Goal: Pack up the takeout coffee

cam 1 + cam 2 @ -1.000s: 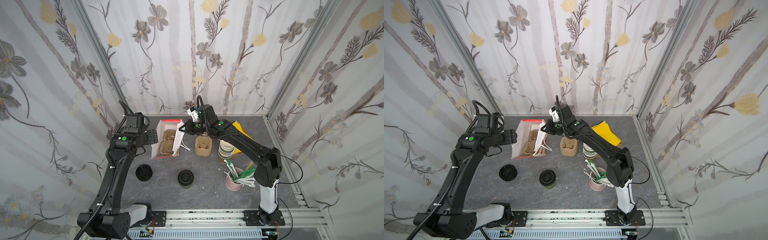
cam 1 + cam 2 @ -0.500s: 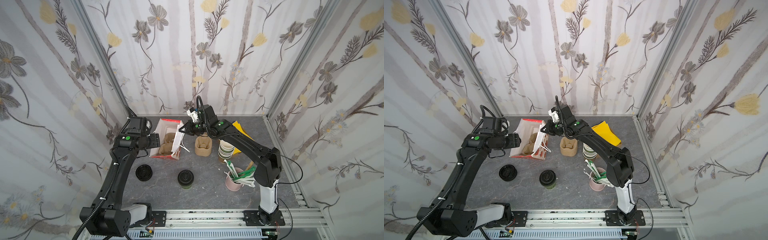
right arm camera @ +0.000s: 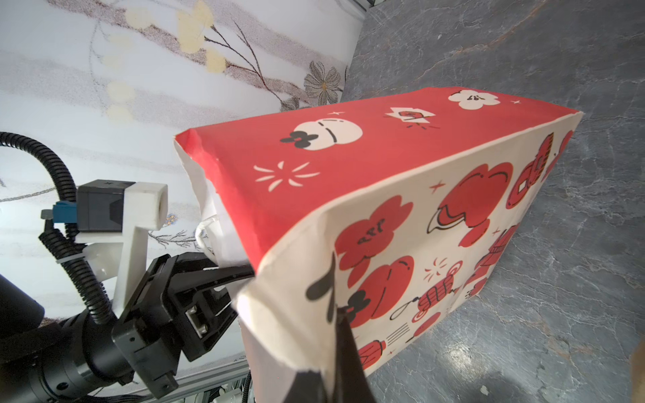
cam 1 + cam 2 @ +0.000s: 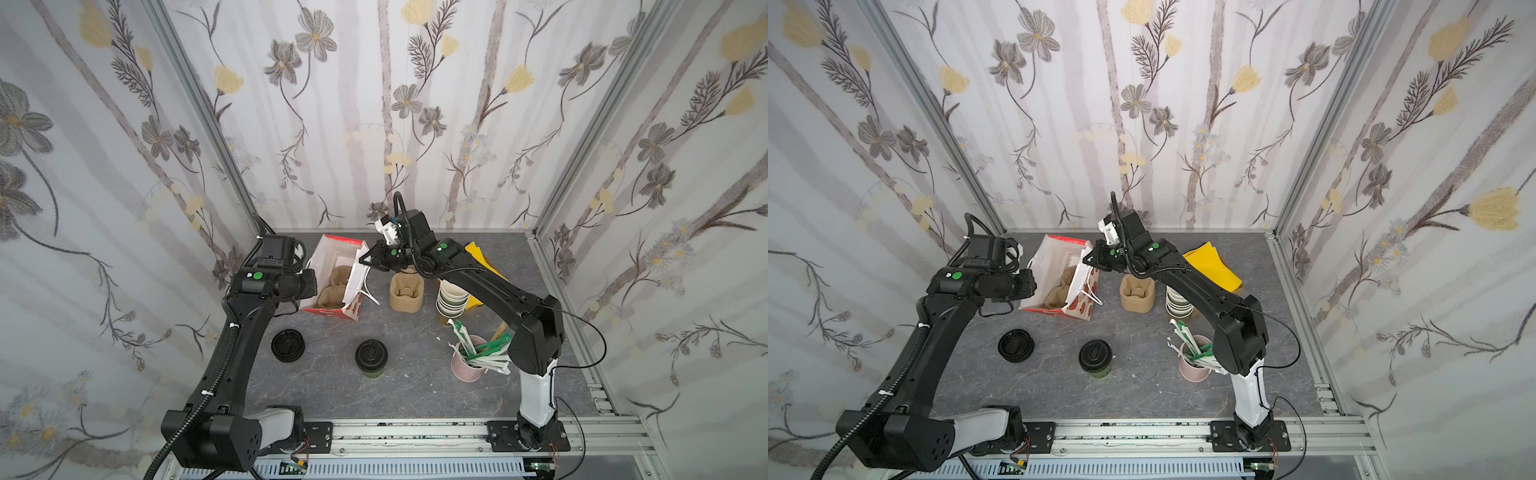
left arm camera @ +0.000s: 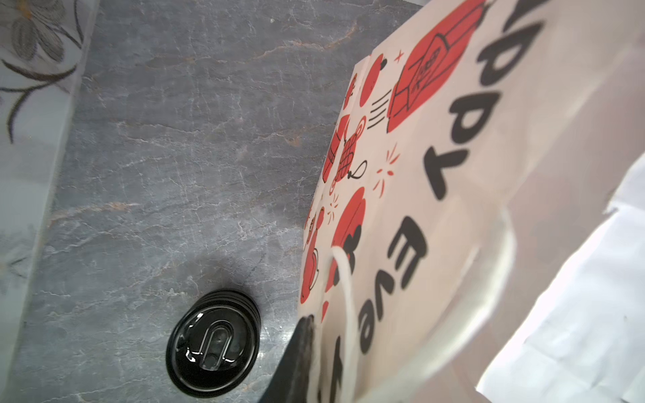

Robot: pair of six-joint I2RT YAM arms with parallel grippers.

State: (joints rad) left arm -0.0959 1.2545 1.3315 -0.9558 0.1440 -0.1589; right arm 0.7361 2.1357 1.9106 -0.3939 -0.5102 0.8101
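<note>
Coffee (image 4: 371,356) with the black lid stands on the worktop (image 4: 415,386), at five o'clock from the paper bag (image 4: 328,253), well apart. Left fingers (image 3: 223,274) are closing on the bag's rim at nine o'clock. Right fingers (image 3: 349,363) pinch it at three o'clock. Only the right pair is shut tight.

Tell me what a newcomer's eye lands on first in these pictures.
The red-and-white printed paper bag gapes open at the back of the table, left of the middle. The left gripper and the right gripper are at opposite rims of its mouth. In front of it, alone mid-table, stands the dark green paper cup with a black sip lid, not yet packed.
</note>
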